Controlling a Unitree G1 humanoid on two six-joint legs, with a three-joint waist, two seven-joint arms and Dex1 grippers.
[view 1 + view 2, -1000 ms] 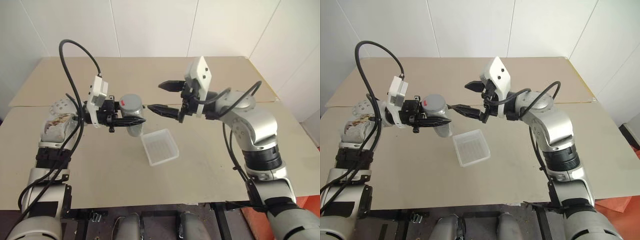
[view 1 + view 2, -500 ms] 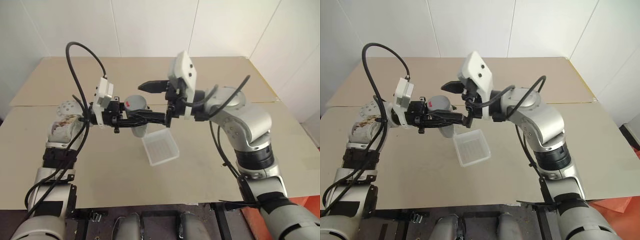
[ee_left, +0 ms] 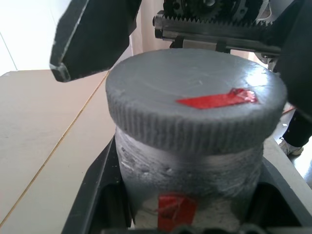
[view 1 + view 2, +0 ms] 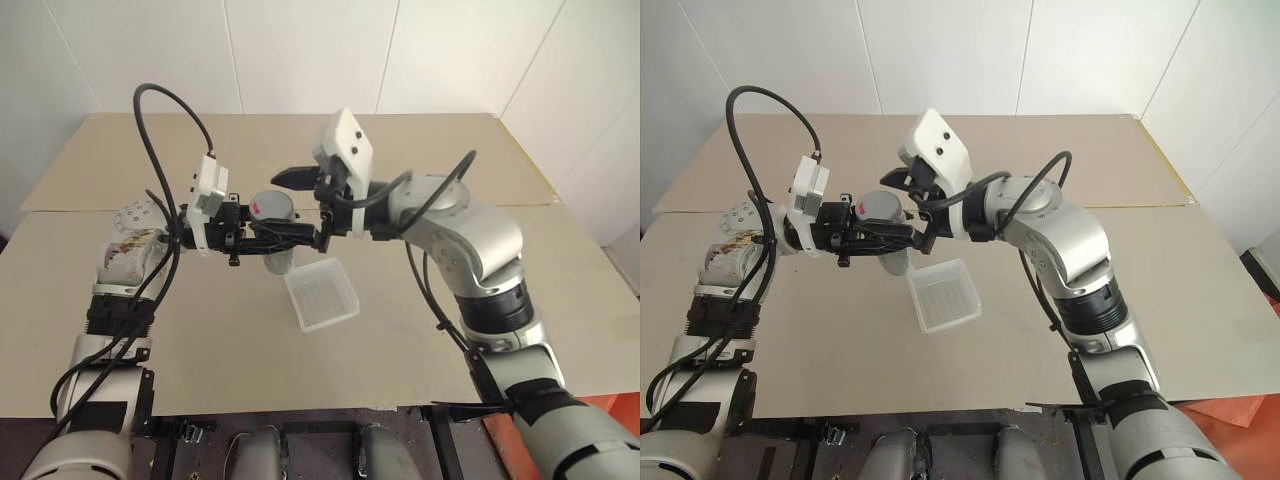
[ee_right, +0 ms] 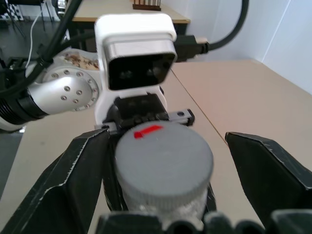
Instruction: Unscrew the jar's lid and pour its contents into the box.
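My left gripper is shut on the body of the jar and holds it upright above the table. The jar's wall looks frosted, with a red label, so the contents are hidden. The grey lid, with a red mark on top, sits on the jar. My right gripper reaches in level from the right. Its black fingers stand on either side of the lid, open, with a gap still showing on one side. The box, a shallow translucent tray, lies on the table just below and to the right of the jar.
The beige table is made of two boards with a seam across the middle. Black cables loop above the left arm. White walls close off the far side.
My right gripper has swung left to the jar, so its fingers now straddle the lid, and they have drawn closer together. The left gripper and jar have shifted slightly to the right.
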